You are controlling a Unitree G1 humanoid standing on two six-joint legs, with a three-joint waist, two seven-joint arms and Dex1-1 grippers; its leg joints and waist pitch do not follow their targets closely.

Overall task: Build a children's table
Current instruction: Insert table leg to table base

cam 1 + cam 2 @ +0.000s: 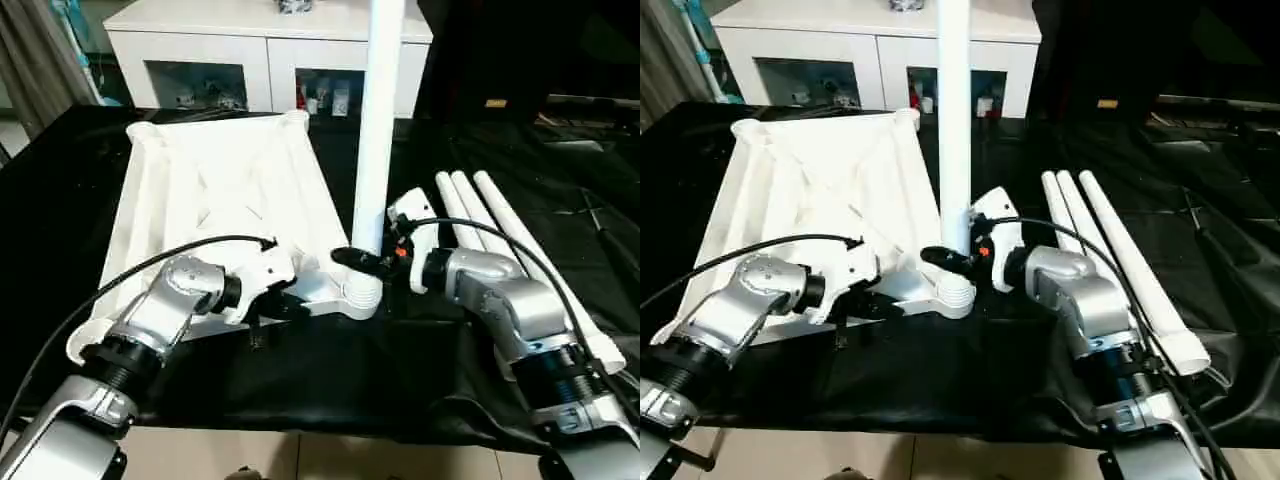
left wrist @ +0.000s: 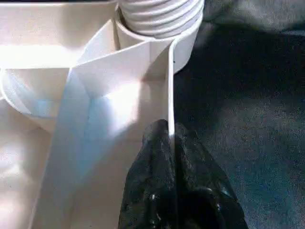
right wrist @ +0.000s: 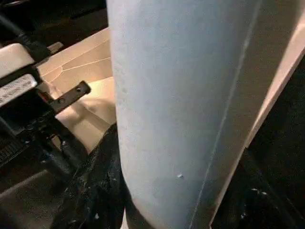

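The left pincer (image 2: 171, 143) is clamped narrow on the thin near rim of the tabletop (image 1: 230, 190), one black finger (image 2: 147, 186) on each side of the wall, just beside the corner socket (image 1: 362, 297). The right pincer (image 1: 352, 262) grips the upright leg (image 1: 378, 120) low down, just above that socket, its fingers (image 3: 90, 191) set about the tube on both sides.

The leg stands vertical on the near right corner socket, its plain lower end on the socket's ribbed part, and it rises past the top edge of the head views. The tabletop lies upside down on the black surface (image 1: 330, 370), ribbed underside facing up, with diagonal ribs running from the corners toward the middle. Its far corners show round sockets too.

To the right of the upright leg, three more legs (image 1: 500, 230) lie on the surface side by side, touching or nearly so, running from the far middle toward the near right, where they pass behind the right forearm (image 1: 520, 310).

Beyond the surface stands a white cabinet (image 1: 250, 50) with glass doors. A black cable (image 1: 130, 275) loops over the left forearm (image 1: 160, 310).
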